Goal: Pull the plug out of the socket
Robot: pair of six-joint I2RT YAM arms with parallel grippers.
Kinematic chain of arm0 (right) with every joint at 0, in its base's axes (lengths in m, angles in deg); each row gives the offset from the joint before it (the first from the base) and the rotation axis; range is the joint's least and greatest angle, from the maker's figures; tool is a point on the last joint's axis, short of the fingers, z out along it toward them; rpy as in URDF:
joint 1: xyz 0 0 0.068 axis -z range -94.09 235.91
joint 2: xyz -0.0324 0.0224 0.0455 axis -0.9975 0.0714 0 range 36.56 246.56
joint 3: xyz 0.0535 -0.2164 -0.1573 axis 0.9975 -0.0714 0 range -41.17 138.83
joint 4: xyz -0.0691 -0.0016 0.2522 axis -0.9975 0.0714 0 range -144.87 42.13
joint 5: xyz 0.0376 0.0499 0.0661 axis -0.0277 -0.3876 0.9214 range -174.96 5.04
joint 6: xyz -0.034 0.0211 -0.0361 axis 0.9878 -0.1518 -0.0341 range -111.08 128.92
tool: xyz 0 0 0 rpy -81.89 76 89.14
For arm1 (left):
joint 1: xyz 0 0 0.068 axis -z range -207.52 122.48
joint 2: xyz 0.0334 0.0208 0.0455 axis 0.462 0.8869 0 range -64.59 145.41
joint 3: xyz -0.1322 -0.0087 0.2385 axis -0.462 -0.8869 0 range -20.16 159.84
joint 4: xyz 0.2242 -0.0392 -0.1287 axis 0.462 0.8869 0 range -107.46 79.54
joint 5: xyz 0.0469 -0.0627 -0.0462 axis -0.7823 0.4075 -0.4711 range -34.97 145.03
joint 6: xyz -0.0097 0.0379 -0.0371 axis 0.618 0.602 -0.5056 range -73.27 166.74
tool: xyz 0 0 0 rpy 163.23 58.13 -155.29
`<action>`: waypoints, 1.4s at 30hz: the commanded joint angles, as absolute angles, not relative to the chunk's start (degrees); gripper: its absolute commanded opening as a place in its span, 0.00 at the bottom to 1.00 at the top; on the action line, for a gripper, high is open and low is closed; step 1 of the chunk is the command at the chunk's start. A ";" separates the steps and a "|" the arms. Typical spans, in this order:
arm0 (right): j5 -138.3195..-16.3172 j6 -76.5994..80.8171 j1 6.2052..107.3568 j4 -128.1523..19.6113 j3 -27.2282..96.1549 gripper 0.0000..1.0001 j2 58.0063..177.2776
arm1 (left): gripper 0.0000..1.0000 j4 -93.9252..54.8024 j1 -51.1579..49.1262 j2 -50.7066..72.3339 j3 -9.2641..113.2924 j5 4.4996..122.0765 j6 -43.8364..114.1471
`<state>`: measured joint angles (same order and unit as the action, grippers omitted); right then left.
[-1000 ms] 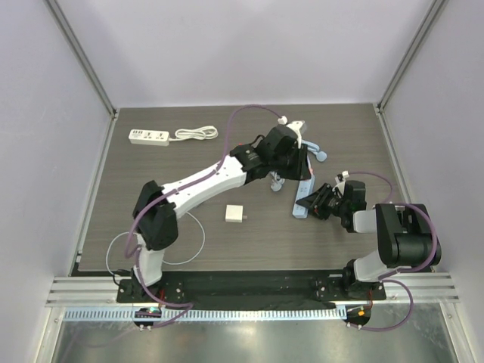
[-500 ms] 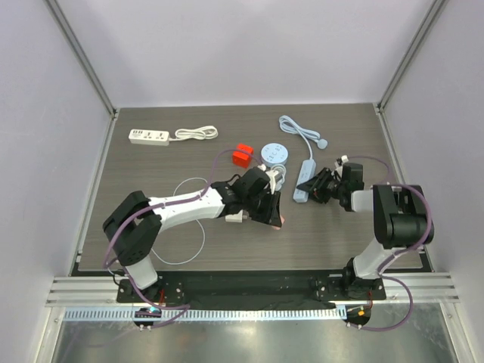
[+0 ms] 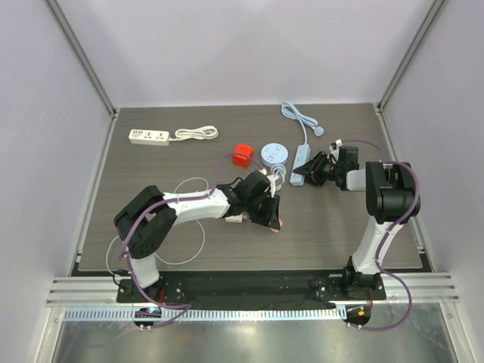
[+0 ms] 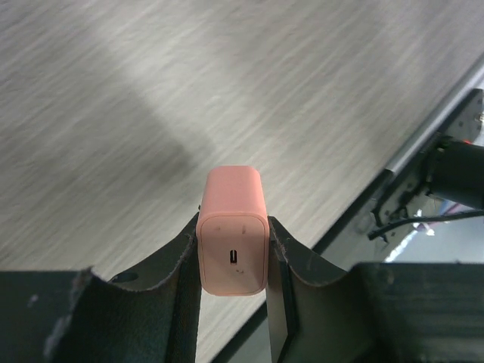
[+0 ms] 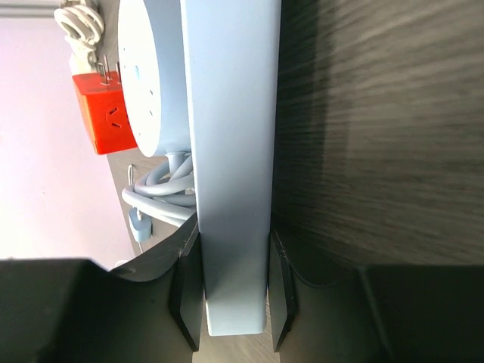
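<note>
— Plug position first, please, working outward from the arm bases.

— Nearest is the pink plug [image 4: 233, 193]. It sits pinched on both flanks between the fingers of the left gripper [image 4: 233, 238], with its small-port face turned back toward the wrist camera. From above, that gripper is low over the dark wood-grain table [image 3: 348, 227], near the middle. I cannot tell whether the plug touches the surface.

— Is it in any socket?

— No, it is free. The light-blue power strip [image 5: 231, 113] is well apart from it, further back and to the right.

— What about the right arm?

— The right gripper [image 5: 231, 299] is clamped on that strip, one finger pressed against each long side near the strip's end. A plain face of the strip is toward the wrist camera. In the overhead view the strip runs roughly near to far. Its pale cord [image 3: 293, 113] snakes on toward the back edge of the table.

— What lies beside the strip?

— A round white-and-blue socket unit [image 3: 274, 153] lies just to the left of it. A bundle of white cable [image 5: 162, 189] lies at the unit's near side. A red adapter cube [image 3: 242, 154] is left of the round unit, close by it but apart. The right wrist view shows metal prongs on the cube.

— And farthest away?

— A white power strip [image 3: 148, 137] lies at the back left of the table. Its coiled white cord [image 3: 197, 134] is just to its right, well apart from both grippers.
</note>
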<state>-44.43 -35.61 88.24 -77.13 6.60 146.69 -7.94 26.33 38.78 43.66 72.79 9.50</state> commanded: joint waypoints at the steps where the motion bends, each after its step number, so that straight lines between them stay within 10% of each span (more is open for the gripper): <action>1: -44.18 -32.13 87.14 -71.14 10.58 0.15 148.97 | 0.00 -10.34 24.08 37.63 41.90 71.55 10.53; 12: -55.67 -23.95 86.52 -58.13 10.42 0.49 145.81 | 0.02 -11.83 23.46 37.36 37.42 71.12 9.21; 20: -58.76 -22.19 86.52 -55.22 10.68 0.78 142.30 | 0.29 -8.94 23.37 35.25 36.62 67.07 11.84; 28: -66.23 -19.12 86.35 -48.46 11.30 0.82 135.80 | 0.66 -5.42 23.37 32.27 37.94 65.14 14.91; 42: -84.24 -10.50 73.44 -35.97 12.71 0.88 119.45 | 0.80 3.55 23.37 14.87 41.90 58.55 19.23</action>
<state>-77.52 -14.50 77.35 -38.53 11.69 124.85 2.62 23.33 19.85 41.93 60.98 18.24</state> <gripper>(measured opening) 0.874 0.796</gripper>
